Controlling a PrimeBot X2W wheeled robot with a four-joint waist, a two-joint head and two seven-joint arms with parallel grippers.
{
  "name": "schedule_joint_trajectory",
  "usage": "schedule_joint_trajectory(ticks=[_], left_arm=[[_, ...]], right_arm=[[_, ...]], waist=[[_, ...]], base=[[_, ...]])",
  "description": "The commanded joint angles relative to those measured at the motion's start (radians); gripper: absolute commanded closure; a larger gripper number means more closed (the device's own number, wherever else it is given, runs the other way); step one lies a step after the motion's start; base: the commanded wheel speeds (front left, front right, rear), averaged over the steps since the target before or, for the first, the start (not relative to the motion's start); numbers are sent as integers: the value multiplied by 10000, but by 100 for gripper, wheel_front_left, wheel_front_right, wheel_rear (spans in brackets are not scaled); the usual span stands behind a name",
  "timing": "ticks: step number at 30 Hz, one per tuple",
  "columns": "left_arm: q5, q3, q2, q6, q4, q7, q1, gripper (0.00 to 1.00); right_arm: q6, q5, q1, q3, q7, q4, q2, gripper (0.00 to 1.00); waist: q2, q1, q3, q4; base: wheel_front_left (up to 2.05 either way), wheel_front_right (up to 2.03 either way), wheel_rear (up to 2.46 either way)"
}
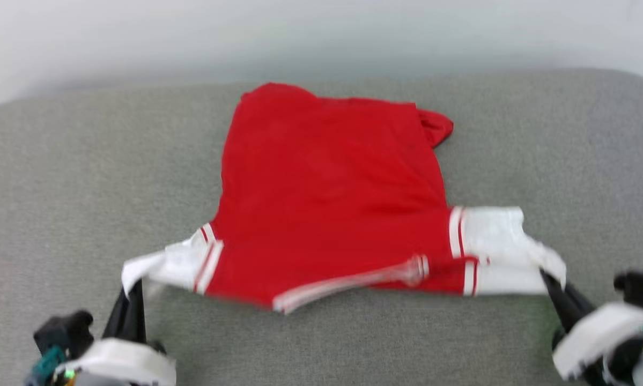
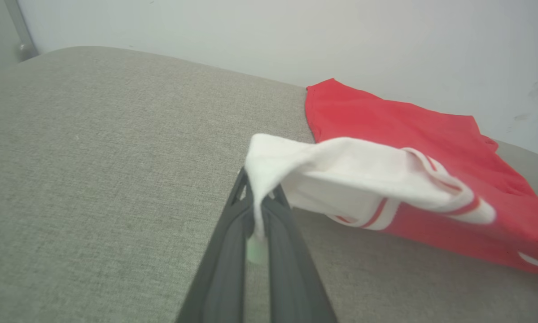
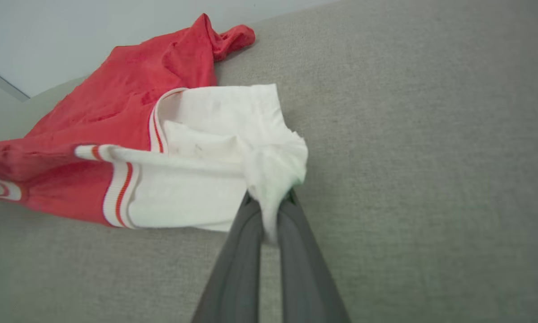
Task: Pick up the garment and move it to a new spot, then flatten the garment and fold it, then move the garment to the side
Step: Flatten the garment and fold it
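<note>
The garment (image 1: 326,198), a red shirt with white sleeves and red-and-white striped trim, lies spread on the grey cushion, its plain red side up and its collar edge toward me. My left gripper (image 1: 134,287) is shut on the tip of the left white sleeve (image 2: 340,175), which is lifted off the cushion. At the lower right, my right gripper (image 1: 547,280) is shut on the bunched end of the other white sleeve (image 3: 233,148). The left gripper (image 2: 256,202) and the right gripper (image 3: 271,202) each pinch white cloth between their dark fingers. The garment (image 2: 408,130) (image 3: 116,85) trails away toward the wall.
The grey fabric cushion (image 1: 85,177) stretches wide on both sides of the shirt and ends at a pale wall (image 1: 321,32) behind. A grey post (image 2: 19,31) stands at the far left corner in the left wrist view.
</note>
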Motion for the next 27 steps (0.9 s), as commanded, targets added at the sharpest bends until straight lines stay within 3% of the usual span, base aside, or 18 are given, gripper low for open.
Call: schedule_joint_trajectory(ticks=[1, 7, 8, 9, 10, 14, 19, 27], left_arm=[[51, 4, 46, 175, -386, 148, 547, 100], [21, -162, 101, 578, -1517, 848, 2034, 100], [36, -189, 99, 627, -1670, 897, 2180, 100], [78, -218, 91, 685, -1809, 955, 2316, 100], [120, -251, 75, 745, -1959, 986, 2445, 100], [339, -588, -3, 852, -2595, 1164, 2538, 100], [513, -841, -90, 935, -3139, 1218, 2234, 100], [907, -1389, -319, 865, -3878, 1117, 1400, 100]], right_arm=[[-9, -196, 765, -403, 175, -433, 143, 100], [-10, -1230, 3193, -1865, 1545, -2057, 779, 100], [-12, -1424, 3497, -2029, 1868, -2285, 874, 88], [-12, -1579, 3788, -2200, 2219, -2507, 1028, 57], [-10, -1737, 4008, -2331, 2509, -2743, 1133, 0], [-9, -2028, 4271, -3015, 2969, -3779, 1625, 0], [-9, -2179, 3380, -3708, 3052, -4210, 1799, 0], [-9, -1598, -294, -4121, 3516, -1796, 1077, 0]], waist=[[0, 3, -413, 147], [0, 3, -864, 385], [0, 3, -903, 417], [0, 3, -976, 465], [0, 3, -1011, 499], [0, 3, -1045, 768], [0, 3, -910, 1000], [0, 3, 160, 1806]], base=[[0, 0, 0], [0, 0, 0], [0, 0, 0], [0, 0, 0], [0, 0, 0], [0, 0, 0], [0, 0, 0], [0, 0, 0]])
